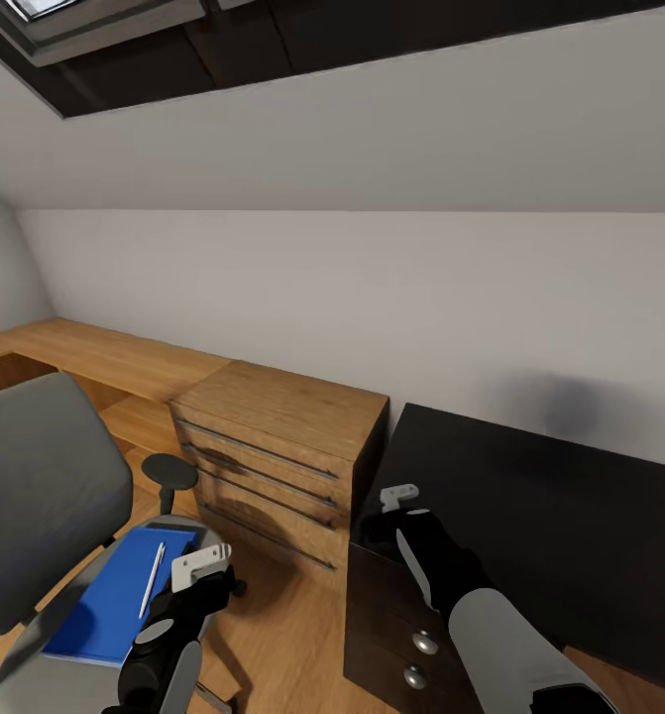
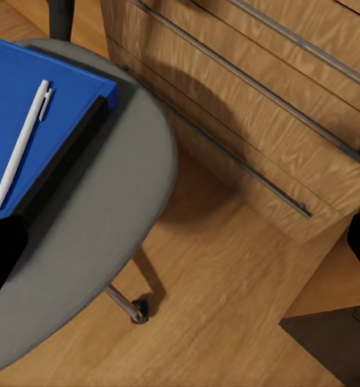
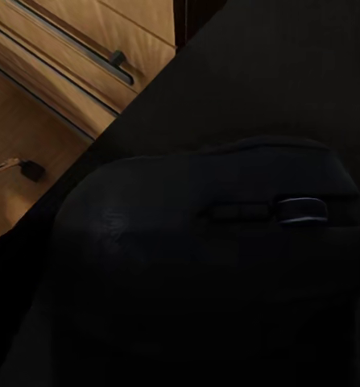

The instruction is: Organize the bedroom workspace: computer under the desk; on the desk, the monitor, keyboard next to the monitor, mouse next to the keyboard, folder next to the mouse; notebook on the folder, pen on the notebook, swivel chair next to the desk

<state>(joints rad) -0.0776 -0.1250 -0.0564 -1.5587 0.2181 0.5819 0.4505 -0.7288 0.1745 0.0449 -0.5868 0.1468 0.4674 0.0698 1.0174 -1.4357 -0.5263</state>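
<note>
At lower left of the head view, a bright blue flat folder (image 1: 114,595) lies on the grey upholstered swivel chair (image 1: 35,496), a slim white pen (image 1: 152,579) resting on it. The left gripper (image 1: 201,567) hovers just beside; its opening cannot be told. Centre, an oak wooden dresser (image 1: 277,451) stands on light wood floor (image 1: 282,635). At right, the right gripper (image 1: 399,498) sits over the black-topped desk (image 1: 570,526), its grasp unclear; its wrist view shows a dark computer mouse (image 3: 228,242) close below.

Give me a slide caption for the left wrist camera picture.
White pen lying on the blue folder on the grey swivel chair seat, beside the oak dresser.
</note>
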